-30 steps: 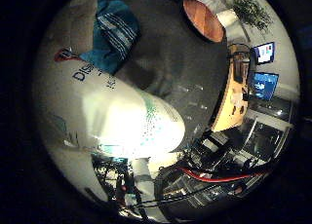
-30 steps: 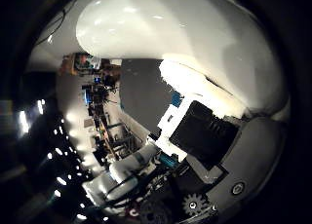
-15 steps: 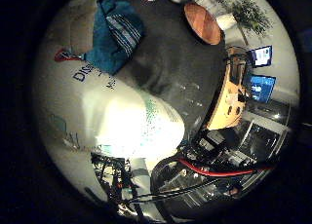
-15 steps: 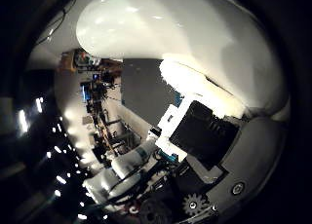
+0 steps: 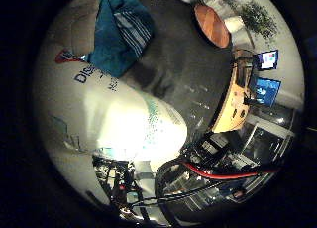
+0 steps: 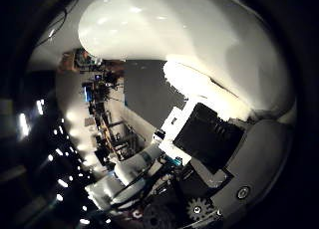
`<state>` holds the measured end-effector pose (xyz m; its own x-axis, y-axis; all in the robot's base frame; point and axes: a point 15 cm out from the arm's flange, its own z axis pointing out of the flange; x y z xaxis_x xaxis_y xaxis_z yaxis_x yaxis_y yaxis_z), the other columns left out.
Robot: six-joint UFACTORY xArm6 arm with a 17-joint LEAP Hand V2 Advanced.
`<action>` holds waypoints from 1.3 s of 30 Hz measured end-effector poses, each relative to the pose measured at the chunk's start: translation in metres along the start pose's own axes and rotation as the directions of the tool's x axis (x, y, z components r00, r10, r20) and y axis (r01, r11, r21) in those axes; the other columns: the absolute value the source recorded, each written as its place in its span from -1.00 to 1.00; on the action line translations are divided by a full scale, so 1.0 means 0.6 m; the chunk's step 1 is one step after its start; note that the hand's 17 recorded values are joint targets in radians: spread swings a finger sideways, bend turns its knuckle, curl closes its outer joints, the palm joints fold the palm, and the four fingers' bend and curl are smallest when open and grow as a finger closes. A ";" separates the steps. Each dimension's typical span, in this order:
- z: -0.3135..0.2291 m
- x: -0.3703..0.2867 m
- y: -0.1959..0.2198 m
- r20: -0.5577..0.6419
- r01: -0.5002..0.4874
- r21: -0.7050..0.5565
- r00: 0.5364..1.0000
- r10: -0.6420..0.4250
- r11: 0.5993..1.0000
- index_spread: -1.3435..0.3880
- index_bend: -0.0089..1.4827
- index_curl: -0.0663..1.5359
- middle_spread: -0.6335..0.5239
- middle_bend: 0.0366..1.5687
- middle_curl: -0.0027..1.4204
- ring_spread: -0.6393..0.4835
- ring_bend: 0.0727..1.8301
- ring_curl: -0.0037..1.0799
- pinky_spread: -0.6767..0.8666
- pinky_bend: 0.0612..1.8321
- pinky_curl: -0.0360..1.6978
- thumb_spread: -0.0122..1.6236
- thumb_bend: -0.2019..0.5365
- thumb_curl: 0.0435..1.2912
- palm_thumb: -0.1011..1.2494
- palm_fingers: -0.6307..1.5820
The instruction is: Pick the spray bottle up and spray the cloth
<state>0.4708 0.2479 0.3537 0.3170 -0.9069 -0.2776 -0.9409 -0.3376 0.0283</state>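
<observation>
Only partial blue lettering on the white spray bottle (image 5: 106, 116), too cut off to make out

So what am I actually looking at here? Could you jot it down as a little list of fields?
held object: white spray bottle, filling much of both palm views, so very close to the palm
hand: white and black parts of the right hand lie against the bottle; curled round it, as far as the views show
cloth: teal cloth with pale stripes, crumpled on the dark table, beyond the bottle
spraying: no spray visible
background: round wooden board, lit screens
</observation>
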 end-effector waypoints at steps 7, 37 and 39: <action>-0.061 -0.098 -0.040 0.185 0.006 0.166 0.982 -0.037 0.986 0.30 0.60 -0.05 -0.12 0.71 -0.13 -0.17 0.58 0.10 -0.45 0.16 0.32 0.43 -0.48 0.01 0.51 0.65; -0.034 -0.402 -0.165 0.697 0.020 0.458 0.612 -0.373 0.889 0.31 0.60 -0.05 -0.09 0.71 -0.14 -0.16 0.57 0.08 -0.44 0.14 0.33 0.41 -0.49 0.02 0.54 0.66; 0.000 -0.402 -0.174 0.693 0.026 0.454 0.618 -0.371 0.891 0.31 0.61 -0.06 -0.09 0.71 -0.14 -0.16 0.57 0.08 -0.44 0.14 0.33 0.41 -0.49 0.02 0.54 0.66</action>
<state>0.4929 0.5018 0.4174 0.4626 -0.2608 -0.8474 -0.8839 -0.2101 -0.4179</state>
